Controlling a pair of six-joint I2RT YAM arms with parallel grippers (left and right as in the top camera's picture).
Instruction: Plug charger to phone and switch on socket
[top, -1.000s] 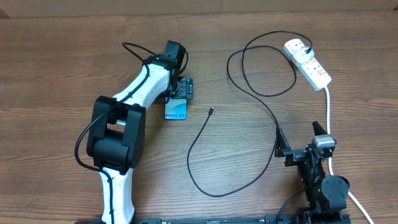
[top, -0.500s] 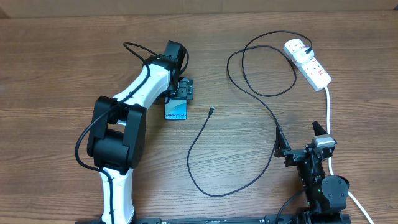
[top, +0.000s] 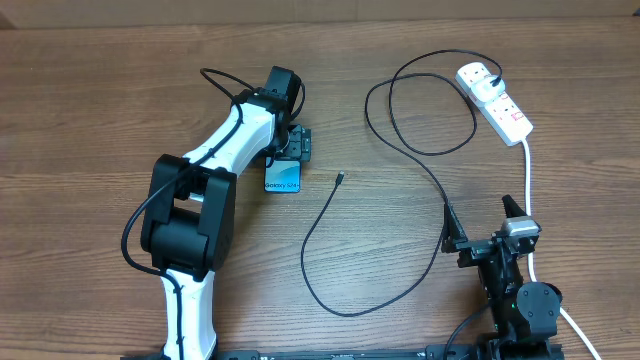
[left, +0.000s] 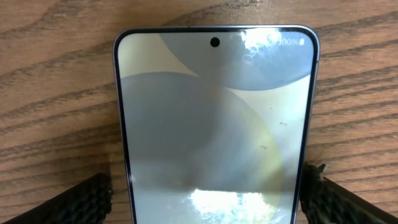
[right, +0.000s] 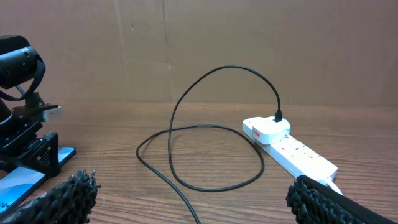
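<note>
My left jaws stand spread, straddling the phone (left: 214, 124), which lies flat on the surface. The pads (left: 68, 199) may be touching its edges; I can't say. Step in hand: steadying it. Its port end is cut off from my view. The charger (right: 231, 67) tip (top: 341, 178) lies loose nearby. Next, my right jaws, wide and empty, must fetch it. The socket (top: 497, 100) sits far off, switch state unreadable.

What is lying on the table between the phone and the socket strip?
The black charger cable, its loose connector tip nearest the phone, shown in the overhead view.
</note>
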